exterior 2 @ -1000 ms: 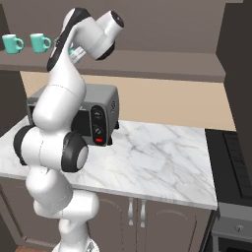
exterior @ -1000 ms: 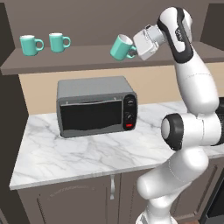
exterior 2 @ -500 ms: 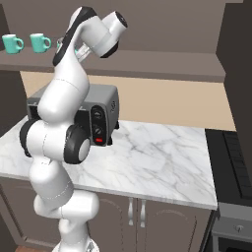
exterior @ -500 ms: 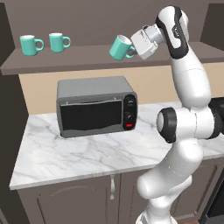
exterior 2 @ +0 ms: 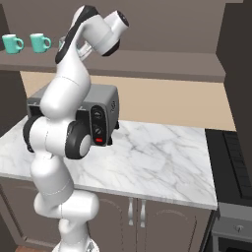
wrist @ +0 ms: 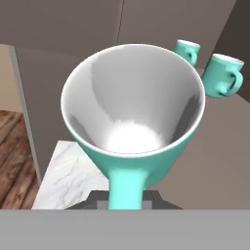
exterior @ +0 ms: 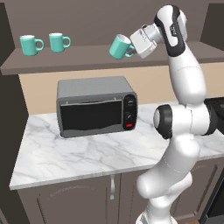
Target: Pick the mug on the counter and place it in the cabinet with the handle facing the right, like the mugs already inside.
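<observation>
The cabinet [exterior: 105, 65] ran as a long brown shelf across the wall above the counter [exterior: 87, 153], a white marble slab on lower cupboards. A grey microwave [exterior: 96, 107] stood toward the counter's back edge, left of the arm. Two teal mugs [exterior: 43, 43] sat side by side near the left end of the shelf, handles pointing right.

The arm reached up to shelf height. The gripper [exterior: 131, 47] was clenched on the handle of the mug [exterior: 119, 46], which was off the counter and held tipped on its side just above the shelf's front edge, well to the right of the two stored mugs. Its mouth faced up and to the right in the left base view. In the hand view the open white interior of the mug [wrist: 133, 105] faced the camera, with the handle running down toward the fingers, and the stored mugs [wrist: 222, 73] lay beyond its rim.

Assessment: the pick was complete and the carry to the cabinet largely done. Outstanding work was to right the mug, set it down on the shelf with the handle pointing right, then release and clear the hand. Whether the mug touched the shelf could not be determined.
</observation>
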Tool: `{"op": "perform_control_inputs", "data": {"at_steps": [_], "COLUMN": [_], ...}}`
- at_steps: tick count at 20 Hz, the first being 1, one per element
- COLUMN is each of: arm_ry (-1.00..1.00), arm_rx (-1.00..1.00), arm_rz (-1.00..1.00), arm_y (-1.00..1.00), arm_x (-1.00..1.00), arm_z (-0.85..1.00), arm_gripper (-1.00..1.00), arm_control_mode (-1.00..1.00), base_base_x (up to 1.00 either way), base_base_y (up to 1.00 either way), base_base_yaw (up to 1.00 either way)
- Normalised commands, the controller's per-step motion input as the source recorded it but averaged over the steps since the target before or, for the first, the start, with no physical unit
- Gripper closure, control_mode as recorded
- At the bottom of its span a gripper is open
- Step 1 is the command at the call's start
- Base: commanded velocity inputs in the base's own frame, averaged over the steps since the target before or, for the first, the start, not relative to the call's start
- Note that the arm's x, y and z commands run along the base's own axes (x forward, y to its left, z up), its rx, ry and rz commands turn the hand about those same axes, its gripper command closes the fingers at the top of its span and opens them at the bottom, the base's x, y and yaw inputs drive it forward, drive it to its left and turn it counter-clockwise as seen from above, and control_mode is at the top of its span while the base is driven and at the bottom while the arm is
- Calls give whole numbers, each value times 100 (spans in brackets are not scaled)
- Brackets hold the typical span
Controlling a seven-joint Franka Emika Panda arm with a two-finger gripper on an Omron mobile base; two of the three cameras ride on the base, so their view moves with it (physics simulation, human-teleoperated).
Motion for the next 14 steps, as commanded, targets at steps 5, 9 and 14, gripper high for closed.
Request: {"op": "perform_control_inputs", "data": {"at_steps": [5, 9, 14], "arm_ry": [0, 0, 0], "arm_rx": [0, 0, 0], "arm_rz": [0, 0, 0], "arm_y": [0, 0, 0], "arm_x": [18, 18, 7], "arm_z": [-9, -4, 0], "arm_gripper": [100, 100, 100], "arm_control_mode": [-100, -100, -100], "base_base_x": [0, 0, 0], "base_base_y": [0, 0, 0], "base_base_yaw": [0, 0, 0]}}
